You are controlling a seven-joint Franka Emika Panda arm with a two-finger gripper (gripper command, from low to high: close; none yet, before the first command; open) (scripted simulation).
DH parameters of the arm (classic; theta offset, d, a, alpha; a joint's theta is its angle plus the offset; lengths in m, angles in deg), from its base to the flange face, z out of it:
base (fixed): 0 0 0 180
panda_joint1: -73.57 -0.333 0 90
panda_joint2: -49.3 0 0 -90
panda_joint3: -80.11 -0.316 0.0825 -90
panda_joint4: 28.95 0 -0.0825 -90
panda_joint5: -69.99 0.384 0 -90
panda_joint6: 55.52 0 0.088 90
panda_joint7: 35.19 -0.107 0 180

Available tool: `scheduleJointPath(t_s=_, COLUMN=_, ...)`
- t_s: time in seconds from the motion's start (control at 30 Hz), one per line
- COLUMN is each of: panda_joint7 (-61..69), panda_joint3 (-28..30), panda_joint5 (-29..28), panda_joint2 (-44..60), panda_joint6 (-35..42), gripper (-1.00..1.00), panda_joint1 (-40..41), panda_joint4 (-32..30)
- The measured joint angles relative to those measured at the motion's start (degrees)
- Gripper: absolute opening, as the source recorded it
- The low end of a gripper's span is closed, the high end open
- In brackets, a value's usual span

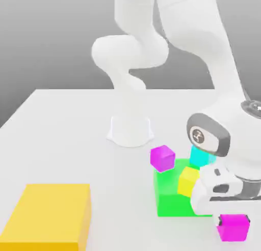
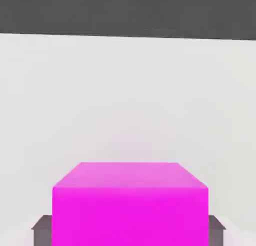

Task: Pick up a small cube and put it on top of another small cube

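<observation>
A small magenta cube (image 1: 233, 227) is held above the white table near the front edge, at the exterior view's right. My gripper (image 1: 234, 222) is straight over it, with a dark finger pressed against each side of the cube. In the hand view the same magenta cube (image 2: 130, 202) sits between my grey fingers (image 2: 42, 230), which touch its sides. A second small magenta cube (image 1: 162, 158), tilted, leans at the far corner of a flat green block (image 1: 171, 199). A small yellow cube (image 1: 188, 181) rests on the green block, and a cyan cube (image 1: 200, 156) lies behind it, partly hidden by my arm.
A large yellow block (image 1: 48, 217) lies at the front on the exterior view's left. The arm's white base (image 1: 130, 131) stands mid-table behind the cubes. My wrist covers the right part of the green block.
</observation>
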Motion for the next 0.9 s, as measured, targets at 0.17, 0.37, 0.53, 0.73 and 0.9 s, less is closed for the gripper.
scheduleJointPath(t_s=0.17, panda_joint7=5.9, panda_joint3=1.4, panda_joint5=0.6, panda_joint2=-8.7, panda_joint6=4.7, gripper=-1.0, panda_joint1=3.5, panda_joint4=0.1)
scheduleJointPath(t_s=0.37, panda_joint7=15.4, panda_joint3=0.6, panda_joint5=7.7, panda_joint2=-20.3, panda_joint6=10.3, gripper=-1.0, panda_joint1=5.3, panda_joint4=-5.8)
scheduleJointPath(t_s=0.53, panda_joint7=24.8, panda_joint3=3.1, panda_joint5=16.3, panda_joint2=-30.6, panda_joint6=14.7, gripper=-1.0, panda_joint1=3.0, panda_joint4=-11.3)
scheduleJointPath(t_s=0.73, panda_joint7=28.5, panda_joint3=3.1, panda_joint5=21.1, panda_joint2=-31.1, panda_joint6=11.2, gripper=-1.0, panda_joint1=1.1, panda_joint4=-17.5)
scheduleJointPath(t_s=0.9, panda_joint7=27.6, panda_joint3=2.8, panda_joint5=19.9, panda_joint2=-27.4, panda_joint6=6.6, gripper=1.0, panda_joint1=1.2, panda_joint4=-18.6)
